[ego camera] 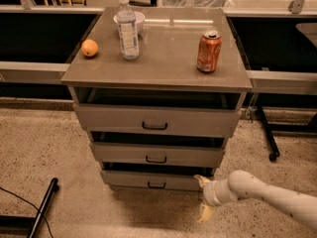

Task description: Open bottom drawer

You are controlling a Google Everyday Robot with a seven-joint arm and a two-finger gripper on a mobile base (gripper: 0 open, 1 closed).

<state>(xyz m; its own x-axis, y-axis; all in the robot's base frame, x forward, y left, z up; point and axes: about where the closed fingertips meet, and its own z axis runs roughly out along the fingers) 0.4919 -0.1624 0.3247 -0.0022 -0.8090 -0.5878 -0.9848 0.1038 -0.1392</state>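
Observation:
The bottom drawer (153, 180) is the lowest and narrowest grey-taupe front of the cabinet, with a small dark pull handle (156, 185) at its centre. It stands slightly out, with a dark gap above it. My gripper (203, 197) reaches in from the lower right on a white arm. Its two pale fingers are spread apart, one by the drawer's right corner and one lower near the floor. It holds nothing and sits to the right of the handle.
Above are the mid-sized drawer (156, 154) and the widest top drawer (154, 120). On the cabinet top (163, 63) stand an orange (89, 48), a water bottle (128, 28), a white bowl (139, 19) and a red can (208, 51). A dark bar (42, 207) lies on the floor at left.

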